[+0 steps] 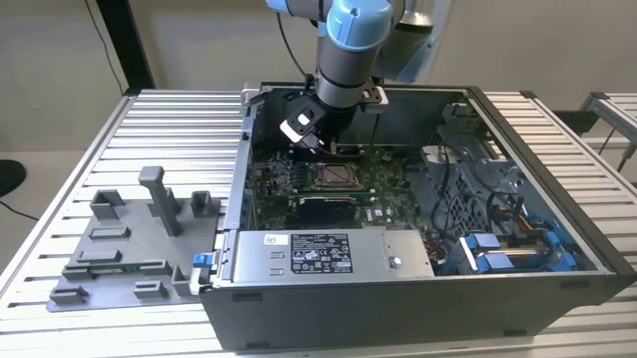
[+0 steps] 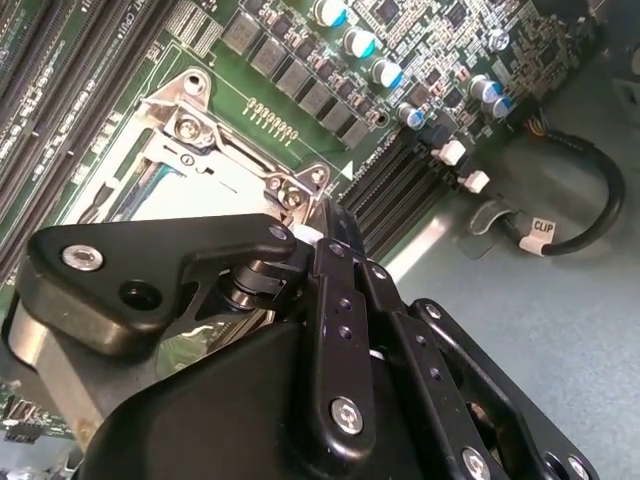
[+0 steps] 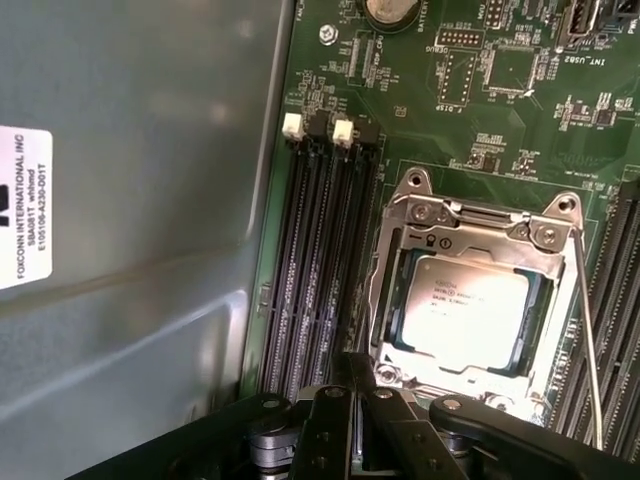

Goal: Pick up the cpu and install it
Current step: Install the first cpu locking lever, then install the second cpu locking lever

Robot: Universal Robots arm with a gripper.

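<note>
The cpu (image 3: pixel 465 300), a flat square chip with a pale silver top, lies inside the metal-framed socket (image 3: pixel 400 260) of the green motherboard (image 3: pixel 520 130). A thin lever rod (image 3: pixel 588 320) runs along one side of the frame. In the exterior view the socket (image 1: pixel 333 176) sits mid-board inside the open computer case (image 1: pixel 398 298). My black gripper (image 1: pixel 333 149) hangs just behind the socket, low over the board. Its fingers (image 3: pixel 345 410) look pressed together with nothing between them. In the second wrist view the gripper (image 2: pixel 325 215) hides much of the socket (image 2: pixel 190 130).
A grey fixture tray (image 1: pixel 130 253) with plastic blocks stands on the slatted table at the exterior view's left. In the case are a power supply (image 1: pixel 329 253), blue drive brackets (image 1: pixel 508 250), memory slots (image 3: pixel 320 250), the grey case wall (image 3: pixel 130 250) and a black cable loop (image 2: pixel 585 210).
</note>
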